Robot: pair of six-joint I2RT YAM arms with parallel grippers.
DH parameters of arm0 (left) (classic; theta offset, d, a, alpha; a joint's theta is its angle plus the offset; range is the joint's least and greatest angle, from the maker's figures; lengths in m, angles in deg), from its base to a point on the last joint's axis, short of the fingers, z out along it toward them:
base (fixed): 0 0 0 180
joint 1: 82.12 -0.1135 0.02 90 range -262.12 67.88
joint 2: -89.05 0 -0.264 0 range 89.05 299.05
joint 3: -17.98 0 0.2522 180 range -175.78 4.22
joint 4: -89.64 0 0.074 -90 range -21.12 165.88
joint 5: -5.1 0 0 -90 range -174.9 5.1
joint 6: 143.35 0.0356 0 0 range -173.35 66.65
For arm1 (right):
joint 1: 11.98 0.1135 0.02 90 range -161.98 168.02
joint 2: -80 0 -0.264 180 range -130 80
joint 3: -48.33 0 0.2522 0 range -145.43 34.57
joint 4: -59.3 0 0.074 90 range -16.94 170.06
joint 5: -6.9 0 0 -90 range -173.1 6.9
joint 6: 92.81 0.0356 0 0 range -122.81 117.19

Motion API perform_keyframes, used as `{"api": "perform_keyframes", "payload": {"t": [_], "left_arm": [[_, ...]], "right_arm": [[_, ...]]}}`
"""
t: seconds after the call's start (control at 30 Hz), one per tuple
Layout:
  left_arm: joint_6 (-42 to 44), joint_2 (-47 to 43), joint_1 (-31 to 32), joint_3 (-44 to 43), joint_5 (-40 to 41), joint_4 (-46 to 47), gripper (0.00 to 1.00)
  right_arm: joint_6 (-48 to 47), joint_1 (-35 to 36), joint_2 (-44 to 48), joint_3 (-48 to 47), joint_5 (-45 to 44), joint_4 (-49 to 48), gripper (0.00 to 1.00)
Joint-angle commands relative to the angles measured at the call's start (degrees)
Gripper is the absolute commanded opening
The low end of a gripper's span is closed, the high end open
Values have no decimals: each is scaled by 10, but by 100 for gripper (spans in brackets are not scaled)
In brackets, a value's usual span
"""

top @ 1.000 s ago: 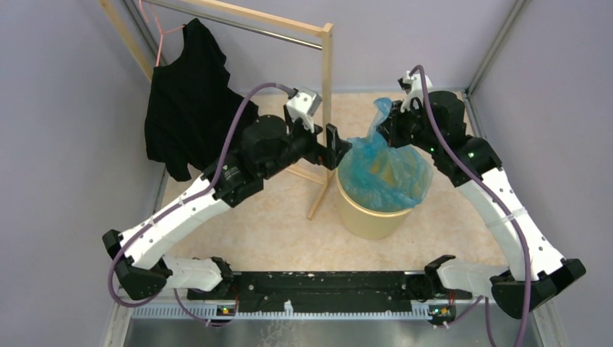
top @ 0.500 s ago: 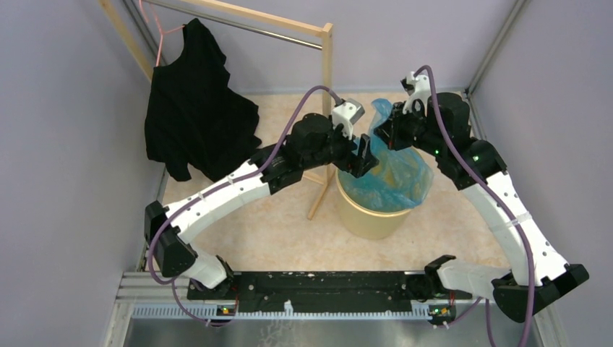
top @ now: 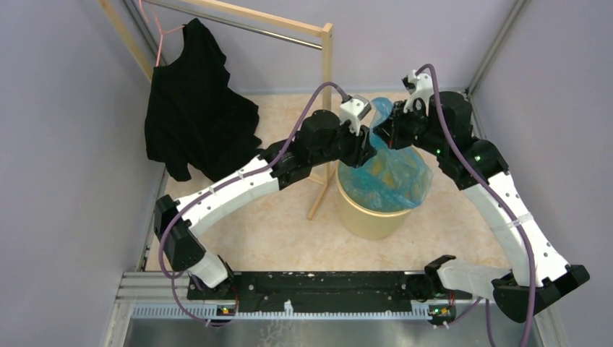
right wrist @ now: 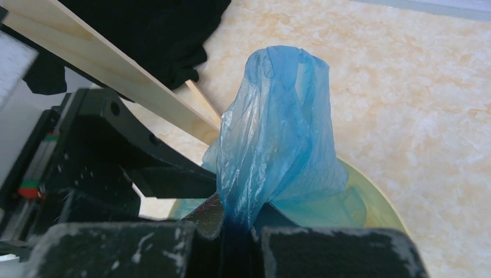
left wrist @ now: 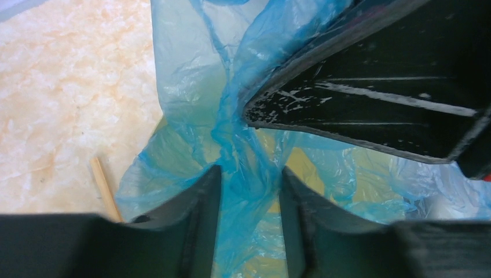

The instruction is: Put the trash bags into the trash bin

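Showing only at the wrist: left claw (left wrist: pixel 250 176) straddling trash bag (left wrist: pixel 191 75)

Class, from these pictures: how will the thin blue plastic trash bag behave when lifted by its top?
Probably floppy: the thin blue plastic trash bag creases and bunches where the right gripper pinches it. Likely light, since its translucent film drapes loosely over the round pale yellow bin.

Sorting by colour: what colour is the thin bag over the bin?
Translucent blue plastic bag, clearest in right wrist view.
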State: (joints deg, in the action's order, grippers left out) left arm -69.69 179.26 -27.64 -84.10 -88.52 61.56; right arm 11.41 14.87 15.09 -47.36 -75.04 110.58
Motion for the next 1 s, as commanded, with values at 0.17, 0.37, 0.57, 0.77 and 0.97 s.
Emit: {"api": "perform_keyframes", "payload": {"t": [0.17,0.37,0.57,0.77,0.97], "left_arm": [[-6,-6,1,-45,11,-13,1],[-68,-36,-18,-47,-22,-21,0],[-115,-66,-38,-17,-61,5,0],[-150,-95,-54,25,-89,25,0],[-167,-121,-69,47,-103,25,0]], "right_arm": [[-8,-4,17,-33,-24,0,1],[-45,-4,53,-33,-111,78,62],[-47,-4,123,5,-157,139,84],[-33,-4,184,61,-234,154,91],[-30,-4,201,88,-288,164,96]]}}
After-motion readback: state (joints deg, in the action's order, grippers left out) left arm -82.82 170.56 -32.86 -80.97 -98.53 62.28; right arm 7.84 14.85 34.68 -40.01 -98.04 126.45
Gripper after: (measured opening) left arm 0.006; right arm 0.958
